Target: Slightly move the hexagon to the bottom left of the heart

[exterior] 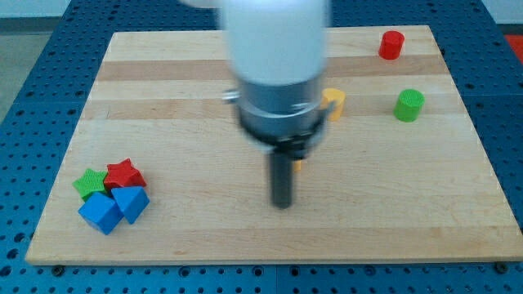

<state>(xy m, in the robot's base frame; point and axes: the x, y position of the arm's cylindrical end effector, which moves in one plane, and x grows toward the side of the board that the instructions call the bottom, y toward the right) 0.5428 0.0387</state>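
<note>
My tip (pixel 282 205) rests on the wooden board (pixel 188 90) near its middle, with no block touching it that I can see. A yellow block (pixel 334 101), possibly the heart, peeks out from behind the arm's wide body, up and to the right of the tip. A small yellow-orange sliver (pixel 298 165) shows just right of the rod; its shape is hidden. A green block (pixel 409 105), round or hexagonal, stands at the right. A red block (pixel 391 45) of similar shape stands at the top right.
A tight cluster sits at the bottom left: a green star (pixel 89 181), a red star (pixel 123 173), a blue cube (pixel 100 213) and another blue block (pixel 131 202). Blue perforated table (pixel 33 73) surrounds the board.
</note>
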